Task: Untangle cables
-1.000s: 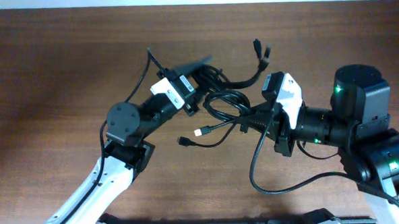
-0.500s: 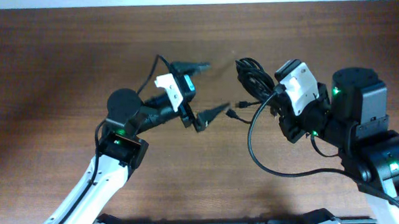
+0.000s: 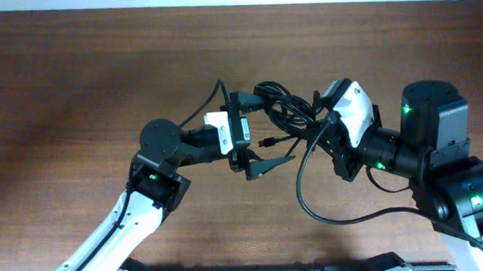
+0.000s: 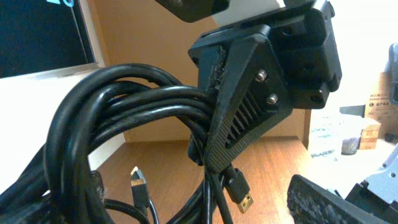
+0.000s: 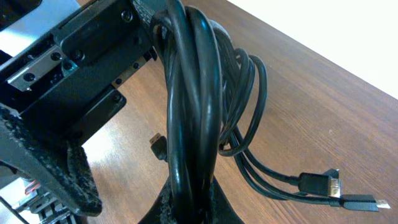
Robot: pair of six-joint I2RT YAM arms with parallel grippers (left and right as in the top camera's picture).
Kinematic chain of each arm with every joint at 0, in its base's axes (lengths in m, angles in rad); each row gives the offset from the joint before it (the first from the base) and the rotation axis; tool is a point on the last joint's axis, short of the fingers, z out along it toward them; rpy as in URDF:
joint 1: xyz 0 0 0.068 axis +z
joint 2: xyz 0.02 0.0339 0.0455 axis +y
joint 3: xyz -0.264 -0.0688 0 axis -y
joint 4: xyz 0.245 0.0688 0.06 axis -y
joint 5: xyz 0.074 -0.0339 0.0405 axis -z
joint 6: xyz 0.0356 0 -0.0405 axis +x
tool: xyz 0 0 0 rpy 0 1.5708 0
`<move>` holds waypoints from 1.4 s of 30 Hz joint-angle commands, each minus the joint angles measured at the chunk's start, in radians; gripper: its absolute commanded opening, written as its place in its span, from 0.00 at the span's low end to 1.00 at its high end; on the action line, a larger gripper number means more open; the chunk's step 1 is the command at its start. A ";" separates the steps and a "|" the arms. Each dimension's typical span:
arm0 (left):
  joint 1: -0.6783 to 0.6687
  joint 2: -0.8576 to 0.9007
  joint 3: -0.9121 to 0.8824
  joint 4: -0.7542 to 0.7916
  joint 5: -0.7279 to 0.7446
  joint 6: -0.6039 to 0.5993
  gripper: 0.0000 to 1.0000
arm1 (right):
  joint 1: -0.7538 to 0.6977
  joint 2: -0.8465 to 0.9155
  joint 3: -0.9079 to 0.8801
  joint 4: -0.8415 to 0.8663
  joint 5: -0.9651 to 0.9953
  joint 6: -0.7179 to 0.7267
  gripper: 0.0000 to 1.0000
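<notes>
The cables (image 3: pixel 285 110) are a bunch of black loops held above the table between my two arms. My right gripper (image 3: pixel 322 116) is shut on the bunch, and in the right wrist view the loops rise from between its fingers (image 5: pixel 189 202). Two plug ends (image 5: pixel 323 184) trail to the right. My left gripper (image 3: pixel 278 131) stands open, its jaws on either side of the loops without pinching them. The left wrist view shows the cables (image 4: pixel 124 112) close up against the right gripper's ribbed finger (image 4: pixel 249 118), with a gold plug (image 4: pixel 240 193) hanging and one left finger (image 4: pixel 317 202) apart at lower right.
The brown wooden table (image 3: pixel 81 79) ends at a pale edge (image 3: pixel 231 6) along the back. A black wire of the right arm (image 3: pixel 336 217) loops over the table in front. The right arm's base (image 3: pixel 449 153) stands at the right.
My left gripper opened and let the cables go, pulled back, then moved right up to the bunch. The right gripper pulled the bunch clear and brought it left again.
</notes>
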 commanded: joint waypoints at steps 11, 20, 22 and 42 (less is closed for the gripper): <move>0.033 -0.014 0.013 0.040 -0.104 -0.008 0.00 | 0.003 -0.005 0.005 -0.043 0.043 -0.034 0.54; 0.032 -0.014 0.013 0.014 -0.081 -0.008 0.00 | 0.003 -0.010 0.005 0.106 -0.014 -0.183 0.10; 0.032 -0.014 0.013 0.025 -0.082 -0.008 0.00 | 0.003 -0.010 0.005 0.097 -0.018 -0.183 0.04; 0.032 -0.014 0.013 0.321 -0.389 -0.291 0.00 | 0.003 0.031 0.005 -0.060 -0.126 -0.183 0.04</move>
